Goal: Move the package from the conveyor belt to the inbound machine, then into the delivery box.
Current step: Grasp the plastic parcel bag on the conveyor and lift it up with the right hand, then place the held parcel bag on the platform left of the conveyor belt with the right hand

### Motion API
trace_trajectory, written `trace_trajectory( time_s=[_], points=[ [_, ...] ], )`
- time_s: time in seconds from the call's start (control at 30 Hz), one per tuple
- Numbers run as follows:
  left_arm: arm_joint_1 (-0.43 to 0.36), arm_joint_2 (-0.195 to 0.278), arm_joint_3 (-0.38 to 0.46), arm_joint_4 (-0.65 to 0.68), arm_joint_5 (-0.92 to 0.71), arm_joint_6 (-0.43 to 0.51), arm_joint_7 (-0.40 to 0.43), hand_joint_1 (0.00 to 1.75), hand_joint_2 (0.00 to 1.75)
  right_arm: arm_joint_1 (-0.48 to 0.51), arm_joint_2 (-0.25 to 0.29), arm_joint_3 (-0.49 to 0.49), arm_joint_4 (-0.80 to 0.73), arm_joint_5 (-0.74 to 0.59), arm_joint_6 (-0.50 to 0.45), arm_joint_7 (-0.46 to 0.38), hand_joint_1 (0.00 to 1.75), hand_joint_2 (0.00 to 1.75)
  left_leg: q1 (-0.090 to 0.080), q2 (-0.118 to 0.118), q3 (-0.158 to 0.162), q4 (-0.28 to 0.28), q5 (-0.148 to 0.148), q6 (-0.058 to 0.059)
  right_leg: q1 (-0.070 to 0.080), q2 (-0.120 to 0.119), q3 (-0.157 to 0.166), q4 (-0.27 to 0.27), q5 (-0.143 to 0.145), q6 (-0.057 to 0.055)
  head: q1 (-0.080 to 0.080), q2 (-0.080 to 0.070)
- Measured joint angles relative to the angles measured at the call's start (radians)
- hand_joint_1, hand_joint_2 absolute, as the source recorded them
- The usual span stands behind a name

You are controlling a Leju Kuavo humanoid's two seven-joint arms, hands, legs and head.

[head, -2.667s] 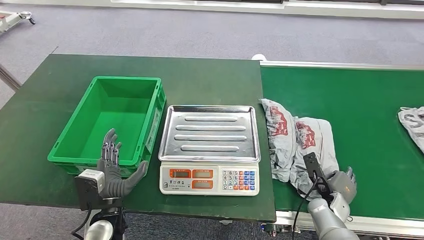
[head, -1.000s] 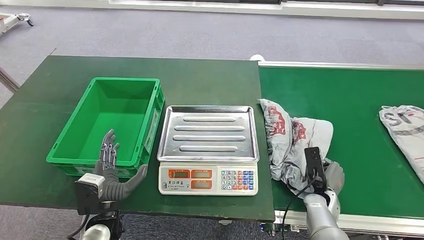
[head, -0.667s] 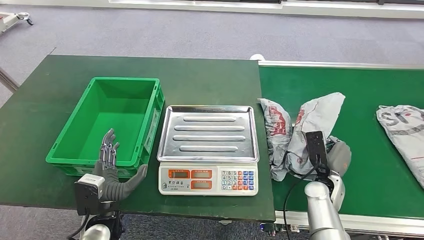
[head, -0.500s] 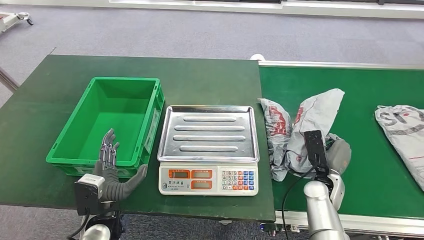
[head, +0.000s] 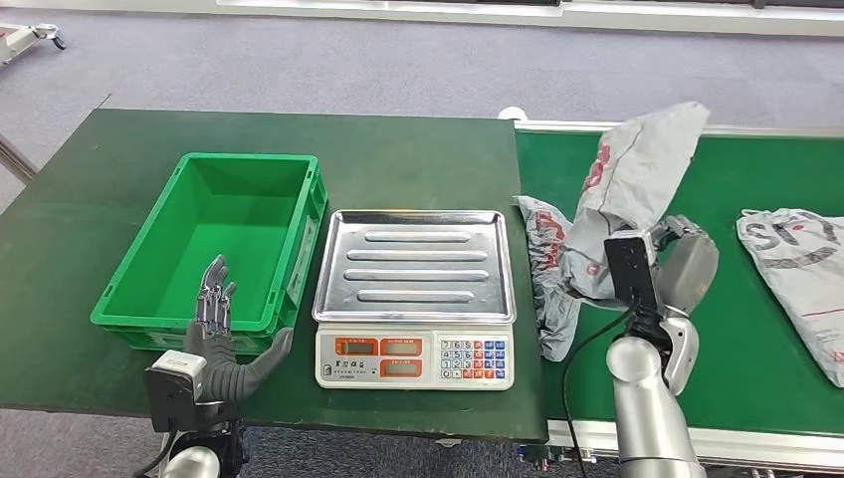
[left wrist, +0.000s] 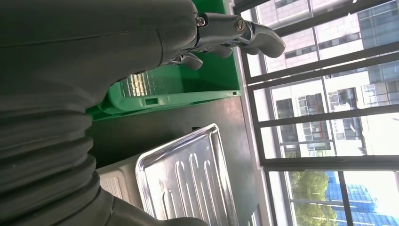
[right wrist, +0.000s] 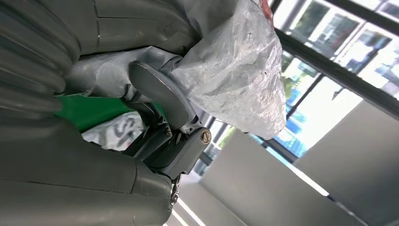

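Package (head: 637, 179) is lifted off the conveyor belt (head: 737, 329), gripped by right hand (head: 682, 264) at roughly 3 o'clock in the head view; grey crumpled poly bag with red print, upper end sticking up toward 12, lower tail drooping down by the belt's left edge; right wrist view shows the fingers (right wrist: 160, 94) closed around bunched plastic, so the hand is holding the bag, not just touching it. Left hand (head: 221, 334) sits at 8 o'clock with its fingers spread apart, holding nothing, just beside the near wall of the green delivery box (head: 299, 274).

Step in hand, by my reading: carry to the inbound machine, i.e. the scale (head: 416, 299) at 6 o'clock; to do it well, lift high enough that the hanging tail clears the tray's raised rim, travel toward 9, set down over the middle of the steel tray (head: 418, 264) so no plastic hangs over the keypad or off the edge; bag is limp and slippery-looking, grip on a bunched fold could slide, so slow and steady.

Containers: delivery box looks empty, bare green floor visible; steel tray has nothing on it; second grey package (head: 796, 274) lies flat on the belt at 3 o'clock, well apart from the hand.
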Motion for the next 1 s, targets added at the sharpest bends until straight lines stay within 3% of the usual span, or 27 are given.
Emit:
trace_trajectory(
  time_s=[0.3, 0.57, 0.83, 1.0],
  points=[
    [-0.008, 0.001, 0.0, 0.004, 0.026, 0.009, -0.012, 0.0, 1.75, -0.106, -0.018, 0.103, -0.015, -0.016, 0.018, 0.011, 1.75, 1.75, 0.0, 0.0, 0.0, 0.0, 0.0, 0.0, 0.0, 0.0, 0.0, 0.0, 0.0, 0.0, 0.0, 0.0],
    [-0.047, 0.001, -0.004, 0.044, 0.044, -0.002, -0.01, 0.0, 1.75, -0.167, -0.02, 0.209, -0.006, -0.065, 0.12, 0.018, 1.75, 1.75, 0.0, -0.001, -0.001, 0.0, 0.0, 0.0, 0.0, 0.0, 0.0, 0.0, 0.0, 0.0, 0.0, 0.0],
    [-0.106, -0.001, -0.026, 0.108, 0.045, -0.006, -0.007, 0.0, 1.75, -0.166, 0.055, 0.451, 0.066, -0.121, 0.113, -0.002, 1.75, 1.75, 0.001, 0.0, -0.001, 0.0, 0.001, -0.001, 0.001, 0.0, -0.002, 0.001, 0.0, -0.001, 0.0, 0.0],
    [-0.107, -0.002, -0.026, 0.116, 0.045, -0.003, -0.003, 0.0, 1.75, -0.16, 0.079, 0.529, 0.08, -0.132, 0.097, 0.0, 1.75, 1.75, 0.002, -0.001, -0.001, 0.0, 0.001, -0.001, 0.001, 0.0, -0.002, 0.001, 0.0, -0.001, 0.0, 0.0]
  ],
)
